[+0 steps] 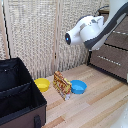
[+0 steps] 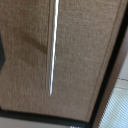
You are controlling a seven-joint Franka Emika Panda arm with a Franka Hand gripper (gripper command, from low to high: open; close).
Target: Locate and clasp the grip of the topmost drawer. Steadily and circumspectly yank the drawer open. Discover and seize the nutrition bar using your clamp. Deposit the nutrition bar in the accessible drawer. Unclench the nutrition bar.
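Jaws out of sight in both views: whether the clamp is open or closed, or holds anything, cannot be told. The white arm [image 1: 92,30] reaches toward the dark brown cabinet [image 1: 111,52] at the exterior view's right, its tip hidden behind its own bulk.

The wrist view is filled by a flat, matte brown drawer front [image 2: 80,55], crossed by a thin silver bar handle [image 2: 53,47]. The handle's long axis runs straight along the panel, and it lies directly ahead of the wrist, close by; closing on it looks to be the move in hand, so the jaws would need to straddle that bar across its length. Which drawer this is cannot be confirmed from the close view alone.

The nutrition bar [image 1: 62,83], an orange-yellow packet with red-brown print, stands on the wooden floor [image 1: 100,102] well apart from the arm, between a yellow bowl [image 1: 42,84] and a blue bowl [image 1: 78,87], near a black bin [image 1: 20,95].
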